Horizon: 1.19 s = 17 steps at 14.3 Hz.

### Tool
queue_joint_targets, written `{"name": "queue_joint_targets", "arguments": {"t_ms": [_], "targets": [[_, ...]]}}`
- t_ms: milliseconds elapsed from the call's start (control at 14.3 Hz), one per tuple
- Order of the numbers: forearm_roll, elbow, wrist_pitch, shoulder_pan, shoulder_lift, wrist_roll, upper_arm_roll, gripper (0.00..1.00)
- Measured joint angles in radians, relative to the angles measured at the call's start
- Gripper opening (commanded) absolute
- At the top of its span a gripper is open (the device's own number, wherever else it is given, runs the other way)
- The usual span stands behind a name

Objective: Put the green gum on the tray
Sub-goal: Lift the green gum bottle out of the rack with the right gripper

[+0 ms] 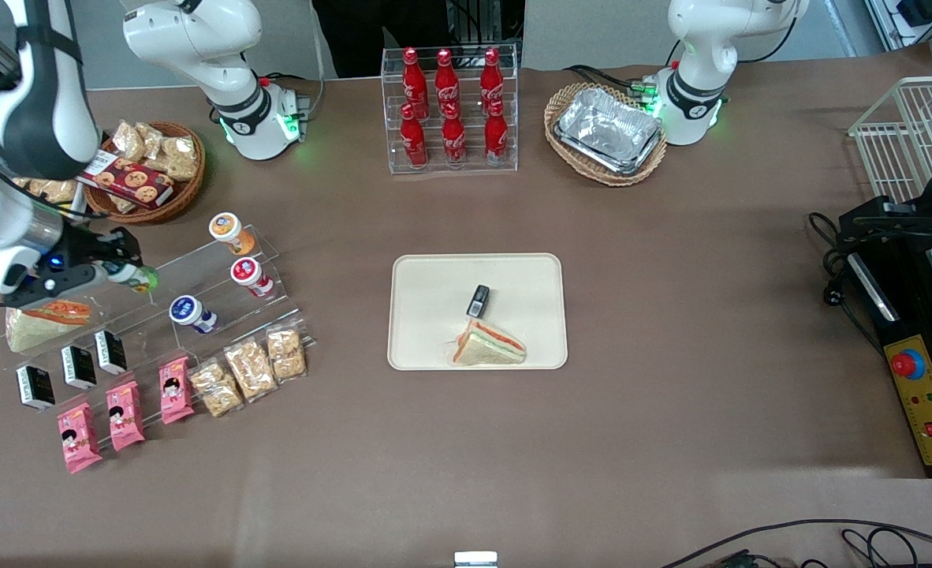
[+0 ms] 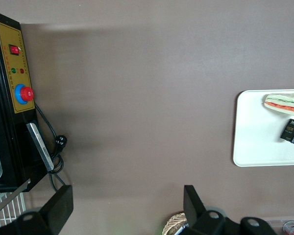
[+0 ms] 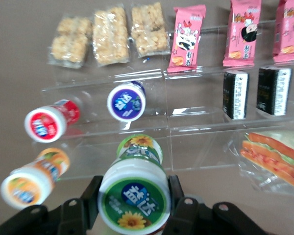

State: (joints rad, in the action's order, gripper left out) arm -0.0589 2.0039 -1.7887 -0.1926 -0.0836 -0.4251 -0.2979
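The green gum (image 3: 134, 197) is a small bottle with a white-rimmed green lid showing a sunflower. My right gripper (image 3: 133, 195) is shut on it, one black finger (image 3: 91, 194) against each side of the lid. In the front view the gripper (image 1: 123, 273) holds the green gum (image 1: 141, 277) over the upper step of the clear acrylic shelf (image 1: 198, 284), at the working arm's end of the table. The cream tray (image 1: 434, 272) lies mid-table, well apart from the gripper; its edge also shows from the parked wrist (image 2: 250, 137).
Orange-lidded (image 1: 226, 228), red-lidded (image 1: 247, 273) and blue-lidded (image 1: 188, 311) bottles lie on the shelf beside the gum. A sandwich (image 1: 488, 346) and a small black pack (image 1: 478, 300) sit on the tray. A cola rack (image 1: 450, 110) and two wicker baskets (image 1: 606, 134) stand farther from the camera.
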Motion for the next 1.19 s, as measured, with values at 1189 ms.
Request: {"name": "queue_joint_targets", "arguments": {"t_ms": [1189], "targets": [[0.24,-0.434,0.433,-0.172,0.143,0.633,0.23,0.17]]}}
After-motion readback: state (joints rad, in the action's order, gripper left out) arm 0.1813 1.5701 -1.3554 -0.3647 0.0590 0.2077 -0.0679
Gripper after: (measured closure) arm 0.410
